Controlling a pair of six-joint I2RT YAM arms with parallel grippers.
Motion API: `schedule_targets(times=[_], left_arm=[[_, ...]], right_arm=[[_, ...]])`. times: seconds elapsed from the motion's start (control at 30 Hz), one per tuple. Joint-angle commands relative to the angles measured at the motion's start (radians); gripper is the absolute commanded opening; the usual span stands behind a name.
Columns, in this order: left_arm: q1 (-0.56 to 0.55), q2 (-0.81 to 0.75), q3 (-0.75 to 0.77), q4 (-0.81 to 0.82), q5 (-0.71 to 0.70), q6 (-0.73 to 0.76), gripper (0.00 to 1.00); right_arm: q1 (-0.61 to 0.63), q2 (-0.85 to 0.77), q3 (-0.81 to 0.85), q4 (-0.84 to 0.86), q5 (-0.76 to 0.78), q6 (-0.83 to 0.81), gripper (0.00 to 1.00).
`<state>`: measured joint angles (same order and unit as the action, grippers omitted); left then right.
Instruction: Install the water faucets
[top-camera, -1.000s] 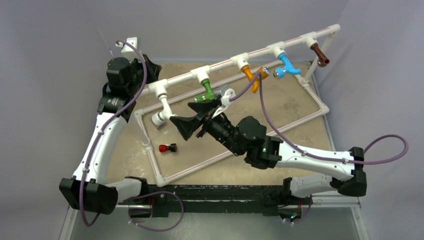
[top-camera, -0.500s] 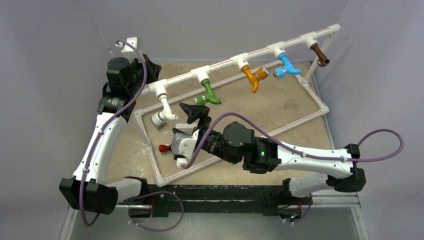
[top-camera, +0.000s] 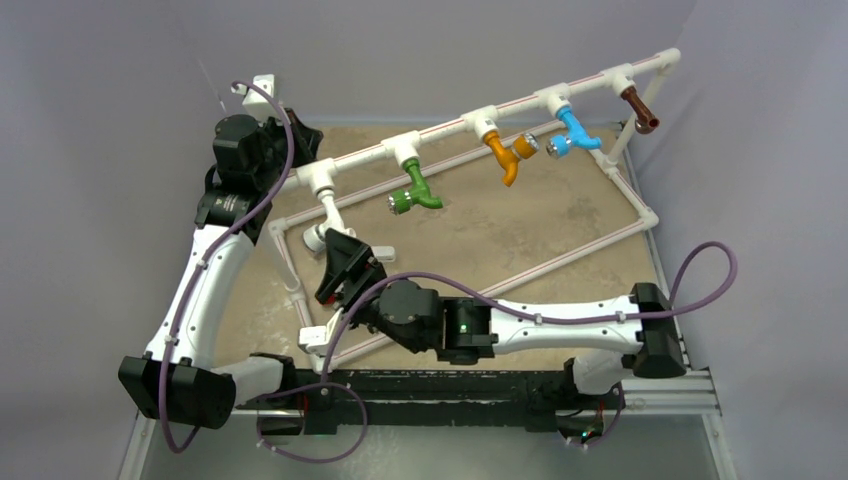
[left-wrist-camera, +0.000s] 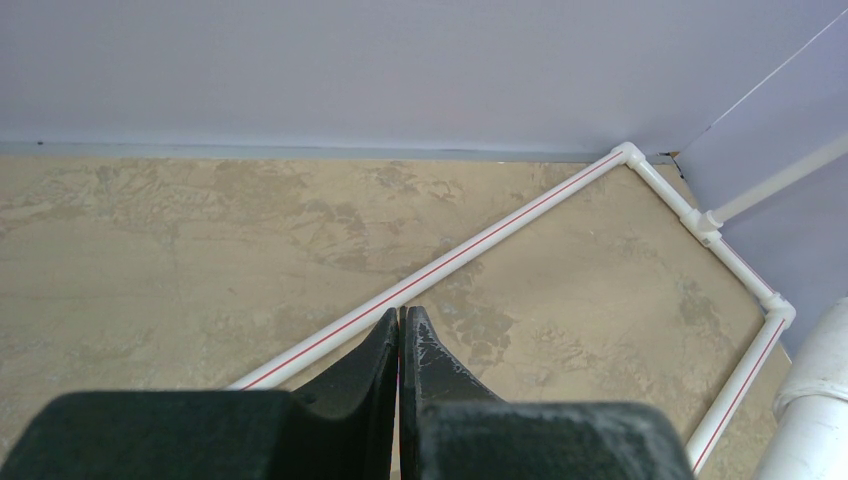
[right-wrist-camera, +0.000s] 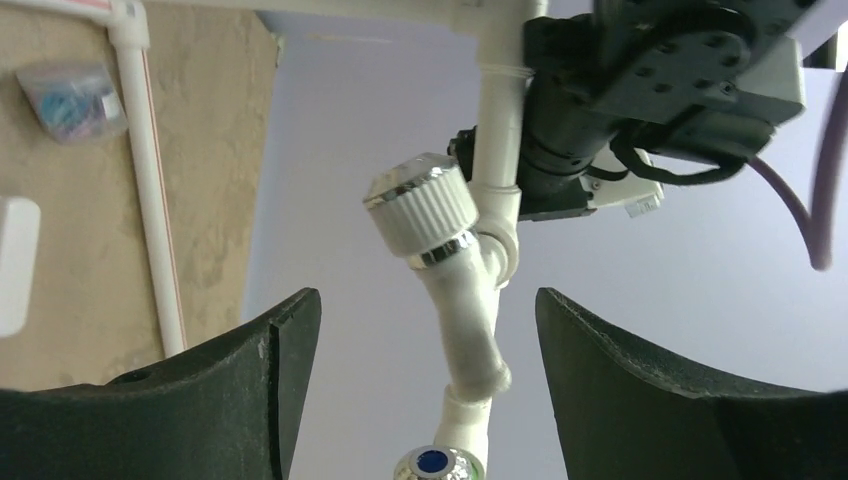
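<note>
Five water faucets hang from the raised white pipe (top-camera: 450, 125): white (top-camera: 322, 234), green (top-camera: 414, 195), orange (top-camera: 505, 155), blue (top-camera: 571, 134) and brown (top-camera: 639, 108). My right gripper (top-camera: 345, 262) stands open just in front of the white faucet. In the right wrist view the white faucet (right-wrist-camera: 445, 240) shows between and beyond the spread fingers of the right gripper (right-wrist-camera: 428, 300), touching neither. A silvery cap with a blue dot (right-wrist-camera: 435, 464) sits at the bottom edge. My left gripper (top-camera: 303, 140) (left-wrist-camera: 400, 312) is shut on nothing, by the pipe's left end.
A white pipe frame (top-camera: 560, 262) with red stripes lies flat on the tan board (top-camera: 520, 215); one run of it (left-wrist-camera: 480, 245) passes under the left fingers. The left arm's black wrist (right-wrist-camera: 640, 90) is close behind the white faucet. A small plastic bag (right-wrist-camera: 75, 95) lies on the board.
My right arm has come down a little and turned its hand far round near the white faucet, its gripper staying open. The left arm has not moved.
</note>
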<state>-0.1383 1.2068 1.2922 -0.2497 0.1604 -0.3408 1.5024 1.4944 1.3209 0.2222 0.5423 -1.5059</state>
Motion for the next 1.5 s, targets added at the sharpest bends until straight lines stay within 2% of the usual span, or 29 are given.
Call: schedule_targets(times=[0.0,0.43,0.63,0.77,0.93,0.97,1.07,1.23,1.3,1.47], left_arm=[[0.008,0.031,-0.057,-0.145,0.037,-0.009,0.00],[0.008,0.031,-0.057,-0.145,0.045,-0.010,0.00],[0.008,0.031,-0.057,-0.145,0.045,-0.010,0.00],[0.008,0.031,-0.057,-0.145,0.045,-0.010,0.00],[0.008,0.033,-0.057,-0.145,0.047,-0.010,0.00],[0.009,0.033,-0.057,-0.145,0.046,-0.010,0.00],[0.009,0.034,-0.057,-0.145,0.047,-0.010,0.00],[0.009,0.034,-0.057,-0.145,0.048,-0.012,0.00],[0.009,0.034,-0.057,-0.145,0.047,-0.012,0.00],[0.009,0.032,-0.057,-0.145,0.048,-0.012,0.00]], right_arm=[[-0.001,0.027,0.007,0.119,0.087,-0.195,0.78],[-0.054,0.127,0.080,0.218,0.117,-0.255,0.76],[-0.072,0.146,0.096,0.235,0.105,-0.235,0.68],[-0.076,0.153,0.095,0.237,0.114,-0.214,0.49],[-0.076,0.156,0.063,0.307,0.130,-0.153,0.06],[-0.076,0.161,0.056,0.326,0.139,-0.122,0.00],[-0.076,0.179,0.027,0.436,0.178,0.006,0.00],[-0.074,0.227,-0.014,0.694,0.286,0.429,0.00],[-0.071,0.231,-0.029,0.746,0.325,0.742,0.00],[-0.068,0.213,-0.041,0.698,0.323,1.483,0.00]])
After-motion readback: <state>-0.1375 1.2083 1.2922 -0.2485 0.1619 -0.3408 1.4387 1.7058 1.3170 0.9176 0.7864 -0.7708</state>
